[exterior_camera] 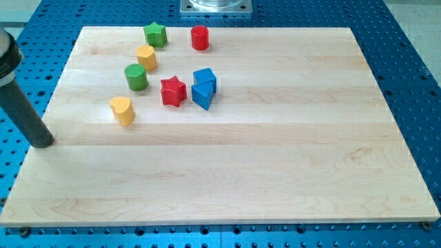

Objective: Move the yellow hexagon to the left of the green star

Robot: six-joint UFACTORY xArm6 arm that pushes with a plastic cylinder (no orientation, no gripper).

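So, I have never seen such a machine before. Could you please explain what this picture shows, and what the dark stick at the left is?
There is one picture, from a single camera looking down at a slant on a wooden board lying on a blue table with holes. The dark stick is the robot arm's tool: a plain rod that holds nothing and only pushes. My tip rests at the board's left edge, apart from all blocks, to the left of them. The blocks sit in the upper left area: a green star, a red cylinder, a yellow hexagon, a green cylinder, a red star, two touching blue blocks, and another yellow block.
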